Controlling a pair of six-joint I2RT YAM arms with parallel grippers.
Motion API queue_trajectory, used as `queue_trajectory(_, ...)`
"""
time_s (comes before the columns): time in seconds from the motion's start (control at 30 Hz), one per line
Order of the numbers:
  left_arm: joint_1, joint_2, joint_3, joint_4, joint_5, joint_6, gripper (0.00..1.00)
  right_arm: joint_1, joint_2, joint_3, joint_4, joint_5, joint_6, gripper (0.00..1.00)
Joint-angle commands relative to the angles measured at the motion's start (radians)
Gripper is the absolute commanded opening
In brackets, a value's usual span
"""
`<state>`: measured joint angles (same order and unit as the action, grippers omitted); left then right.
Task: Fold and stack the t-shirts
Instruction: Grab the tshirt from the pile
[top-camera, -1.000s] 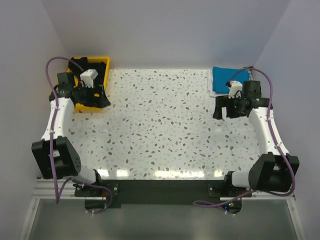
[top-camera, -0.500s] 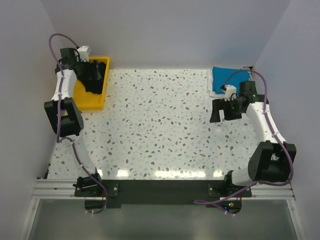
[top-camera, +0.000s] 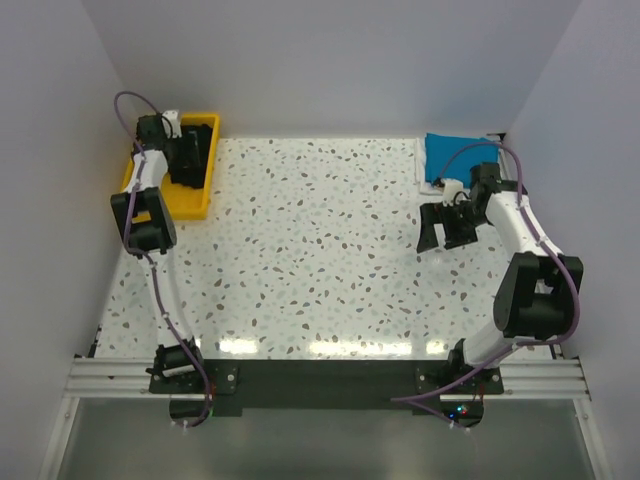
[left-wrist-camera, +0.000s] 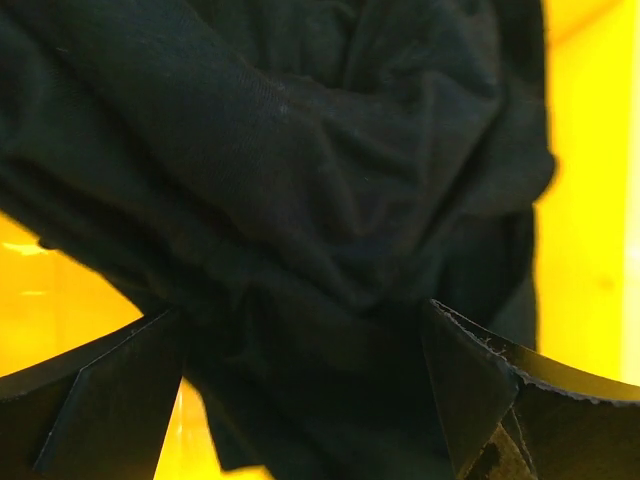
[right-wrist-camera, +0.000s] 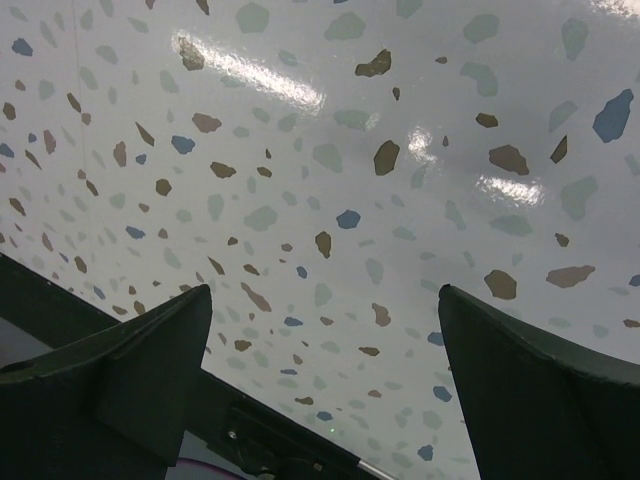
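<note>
Black t-shirt (top-camera: 203, 135), crumpled, lies in the yellow bin (top-camera: 185, 207) at the far left corner of the table (top-camera: 320, 260). It is bunched in loose folds and fills most of the bin's far half.

Left arm reaches to the far left. The left gripper (top-camera: 185, 160) is down inside the bin, over the dark cloth, and is hard to tell from it in the top view.

Left wrist view:
- The black t-shirt (left-wrist-camera: 300, 190) fills nearly the whole frame. Thick rolled folds run across it.
- Yellow bin (left-wrist-camera: 590, 200) shows bright at the right, and again in a patch at lower left.
- Left gripper (left-wrist-camera: 300, 320) is spread wide, with the fingers (left-wrist-camera: 100, 390) at either side of a bulge of cloth. The fabric sits between the tips, but they are not pinching it. Whether the tips touch the cloth, cannot tell.

Blue t-shirt (top-camera: 455, 150) lies folded flat at the far right corner of the table, well apart from the bin.

Right arm is bent at the right side. The right gripper (top-camera: 440, 228) hangs over the speckled table, near the blue t-shirt on its near-left side, and is clear of it.

Right wrist view:
- Right gripper (right-wrist-camera: 325, 295) is spread wide, with the fingers (right-wrist-camera: 120, 370) far apart.
- Between them is only the table (right-wrist-camera: 350, 180), white with brown, blue and green flecks and glare streaks.
- Right gripper has hold of nothing.
</note>
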<state>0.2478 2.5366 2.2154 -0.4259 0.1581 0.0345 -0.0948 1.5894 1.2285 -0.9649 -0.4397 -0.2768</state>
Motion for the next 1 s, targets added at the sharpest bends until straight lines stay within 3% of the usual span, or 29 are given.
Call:
queue_trajectory(0.0, 0.008, 0.027, 0.064, 0.078, -0.020, -0.027, 1.00, -0.003, 0.004, 0.060, -0.031, -0.004, -0.022, 0.99)
queue_trajectory(0.1, 0.008, 0.039, 0.063, 0.098, -0.012, -0.027, 0.90, -0.002, 0.003, 0.060, -0.029, 0.010, -0.022, 0.99)
queue_trajectory(0.13, 0.007, 0.042, 0.064, 0.108, -0.009, -0.027, 0.82, -0.002, 0.003, 0.060, -0.029, 0.016, -0.021, 0.99)
queue_trajectory(0.17, 0.008, 0.044, 0.070, 0.111, -0.011, -0.028, 0.72, -0.002, 0.003, 0.060, -0.028, 0.024, -0.019, 0.99)
queue_trajectory(0.2, 0.008, 0.047, 0.076, 0.113, -0.009, -0.027, 0.54, -0.002, 0.001, 0.062, -0.028, 0.039, -0.018, 0.99)
queue_trajectory(0.27, 0.007, 0.041, 0.082, 0.111, -0.003, -0.027, 0.36, -0.002, -0.003, 0.063, -0.028, 0.045, -0.016, 0.99)
queue_trajectory(0.3, 0.008, 0.019, 0.084, 0.110, 0.014, -0.027, 0.19, -0.002, -0.005, 0.065, -0.028, 0.045, -0.016, 0.99)
queue_trajectory(0.33, 0.008, 0.004, 0.084, 0.102, 0.026, -0.028, 0.10, -0.002, -0.009, 0.066, -0.028, 0.051, -0.016, 0.99)
queue_trajectory(0.4, 0.008, -0.066, 0.082, 0.095, 0.072, -0.027, 0.00, -0.002, -0.011, 0.074, -0.024, 0.055, -0.015, 0.99)
queue_trajectory(0.6, -0.008, -0.344, 0.056, 0.033, 0.207, 0.007, 0.00, -0.002, -0.035, 0.069, -0.008, 0.006, -0.009, 0.99)
queue_trajectory(0.83, -0.106, -0.601, 0.010, -0.140, 0.307, 0.033, 0.00, -0.003, -0.072, 0.054, 0.000, -0.048, -0.007, 0.99)
queue_trajectory(0.97, -0.169, -0.723, 0.001, -0.195, 0.435, -0.013, 0.00, -0.002, -0.089, 0.075, -0.009, -0.073, -0.002, 0.99)
